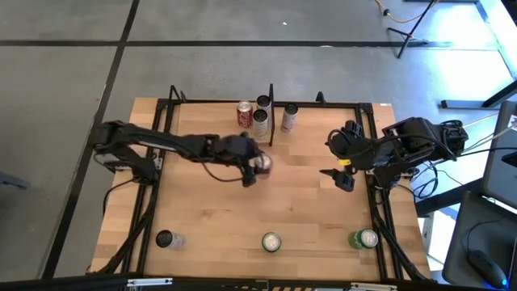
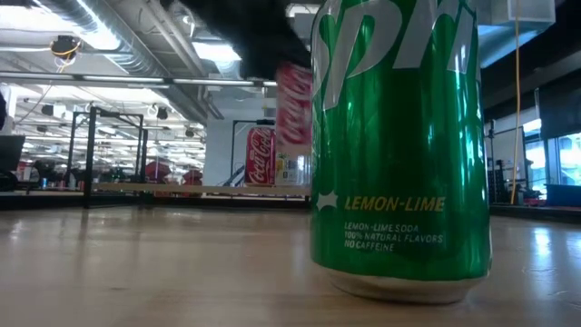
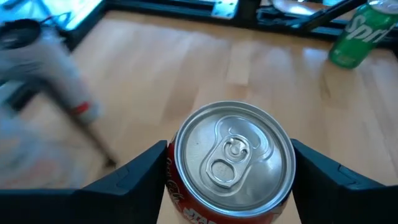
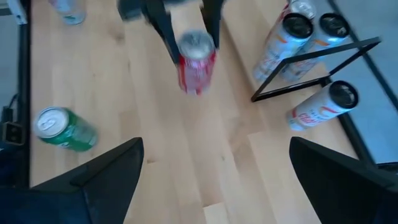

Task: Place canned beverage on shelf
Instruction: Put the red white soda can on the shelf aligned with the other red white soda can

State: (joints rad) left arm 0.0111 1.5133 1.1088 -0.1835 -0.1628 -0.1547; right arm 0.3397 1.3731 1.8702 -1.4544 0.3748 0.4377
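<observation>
Light-wood tabletop (image 1: 299,202) on a grey floor, framed by black rods. Shelf (image 1: 323,113): narrow ledge along the far edge, black upright post (image 1: 271,113) at its right end. On the ledge: one red Coca-Cola can (image 1: 244,114), two slim silver cans (image 1: 260,121) beside the post. Past it, on the tabletop: one slim can (image 1: 289,117). Left gripper (image 1: 257,166): mid-table, just short of the ledge, fingers closed around a red Coca-Cola can (image 3: 231,163), lid up, pull-tab visible. Right gripper (image 1: 341,176): near the right edge, fingers spread wide, holding nothing. Near edge: dark-topped can (image 1: 166,239), green can (image 1: 271,242), green Sprite can (image 1: 365,238).
</observation>
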